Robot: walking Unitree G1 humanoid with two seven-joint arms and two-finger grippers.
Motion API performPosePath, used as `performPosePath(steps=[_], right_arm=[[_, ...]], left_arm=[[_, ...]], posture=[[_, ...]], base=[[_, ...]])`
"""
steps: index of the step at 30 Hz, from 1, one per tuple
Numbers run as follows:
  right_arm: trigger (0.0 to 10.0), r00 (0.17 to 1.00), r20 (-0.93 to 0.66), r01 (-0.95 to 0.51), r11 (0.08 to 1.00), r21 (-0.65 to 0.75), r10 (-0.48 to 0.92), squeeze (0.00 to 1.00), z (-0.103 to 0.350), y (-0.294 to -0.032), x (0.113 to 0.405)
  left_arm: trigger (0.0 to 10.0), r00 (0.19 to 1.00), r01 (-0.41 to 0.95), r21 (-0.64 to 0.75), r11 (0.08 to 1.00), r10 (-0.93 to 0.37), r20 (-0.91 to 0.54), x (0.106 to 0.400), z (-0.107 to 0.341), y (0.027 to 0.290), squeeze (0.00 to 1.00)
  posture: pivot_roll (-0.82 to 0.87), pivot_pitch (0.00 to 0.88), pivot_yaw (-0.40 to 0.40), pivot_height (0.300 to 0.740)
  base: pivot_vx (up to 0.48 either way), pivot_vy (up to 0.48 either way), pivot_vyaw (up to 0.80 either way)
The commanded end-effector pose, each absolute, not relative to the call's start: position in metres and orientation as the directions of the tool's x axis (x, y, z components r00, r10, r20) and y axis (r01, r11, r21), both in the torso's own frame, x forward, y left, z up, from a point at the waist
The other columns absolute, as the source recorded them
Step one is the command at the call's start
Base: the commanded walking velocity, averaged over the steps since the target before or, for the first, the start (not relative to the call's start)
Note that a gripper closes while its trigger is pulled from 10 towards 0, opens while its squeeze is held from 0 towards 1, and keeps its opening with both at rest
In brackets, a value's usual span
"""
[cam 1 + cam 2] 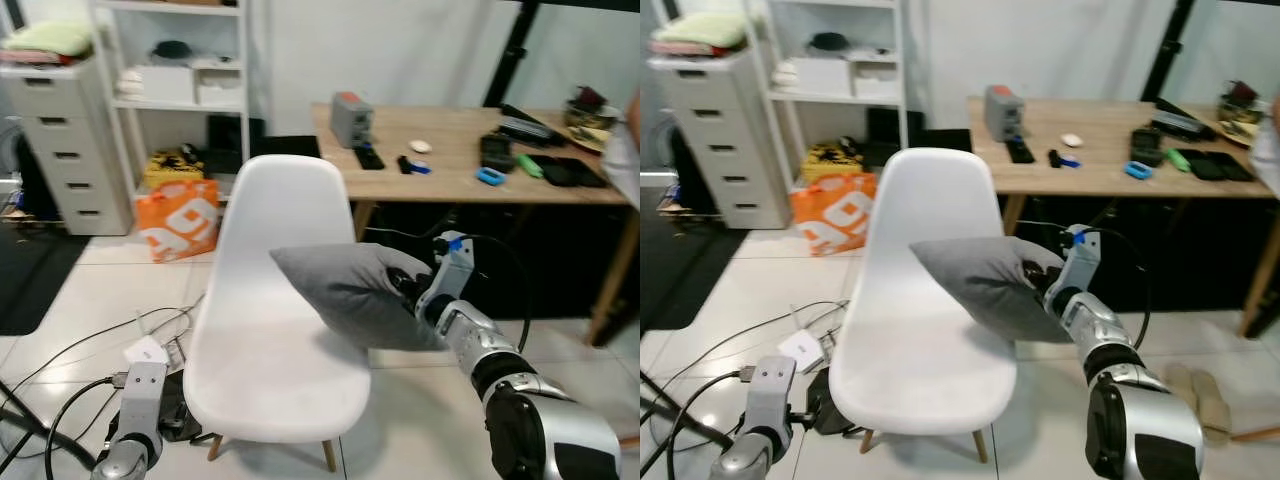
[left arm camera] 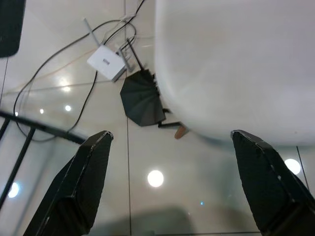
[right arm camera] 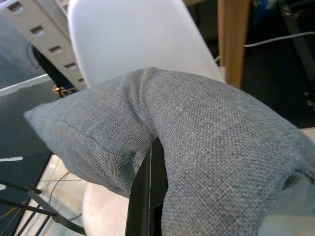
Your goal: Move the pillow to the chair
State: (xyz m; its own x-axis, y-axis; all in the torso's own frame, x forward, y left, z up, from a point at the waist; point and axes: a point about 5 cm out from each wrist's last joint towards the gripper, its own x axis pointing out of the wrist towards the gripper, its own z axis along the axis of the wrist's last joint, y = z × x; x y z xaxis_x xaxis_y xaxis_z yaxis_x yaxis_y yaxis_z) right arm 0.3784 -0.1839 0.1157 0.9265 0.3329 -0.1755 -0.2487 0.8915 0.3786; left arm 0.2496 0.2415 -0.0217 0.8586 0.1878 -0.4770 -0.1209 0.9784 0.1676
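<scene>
No writing reads clearly for you. Your right gripper (image 1: 405,288) clamps the grey pillow (image 1: 350,293) (fingers half-buried) over the white chair (image 1: 270,340); left gripper (image 2: 167,191) gapes wide.

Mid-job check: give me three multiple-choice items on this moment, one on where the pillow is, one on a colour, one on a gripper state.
1. Where is the pillow?
A. Lying on the floor
B. Held up over the right side of the chair seat
C. On the wooden table

2. What colour is the chair?
A. White
B. Black
C. Orange

3. How is the left gripper?
A. Shut on the pillow
B. Shut on a cable
C. Open, holding nothing

Answers: 1 B, the right gripper holds the grey pillow in the air above the seat's right edge, in front of the backrest. 2 A, seat and backrest are plain white; the orange thing is a bag by the shelf. 3 C, the left wrist view shows its two black fingers spread wide with floor and the seat's edge between them.
</scene>
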Motion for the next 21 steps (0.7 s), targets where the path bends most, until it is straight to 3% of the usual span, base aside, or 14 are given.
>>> performPosePath(steps=[1,5,12,21], right_arm=[[10.0,0.935,-0.123,-0.271,0.892,0.361,0.334,0.00,0.1299,-0.1856,0.3840],[10.0,0.934,-0.110,-0.281,0.890,0.359,0.340,0.00,0.1315,-0.1846,0.3845],[10.0,0.933,-0.109,-0.285,0.889,0.358,0.343,0.00,0.1323,-0.1835,0.3850],[10.0,0.936,-0.104,-0.278,0.890,0.362,0.335,0.00,0.1331,-0.1854,0.3851]], left_arm=[[10.0,0.854,-0.099,0.164,0.981,0.169,-0.493,0.2479,-0.0244,0.2386,0.00],[10.0,0.853,-0.094,0.156,0.983,0.161,-0.496,0.2477,-0.0249,0.2377,0.00],[10.0,0.853,-0.086,0.154,0.984,0.153,-0.499,0.2480,-0.0251,0.2366,0.00],[10.0,0.851,-0.122,0.147,0.982,0.180,-0.494,0.2487,-0.0236,0.2403,0.00]], posture=[[-0.16,0.040,-0.048,0.740],[-0.16,0.038,-0.049,0.740],[-0.16,0.040,-0.050,0.740],[-0.16,0.046,-0.048,0.740]], base=[[0.000,0.000,-0.74],[0.000,0.000,-0.19],[0.000,-0.480,0.00],[0.000,0.000,0.00]])
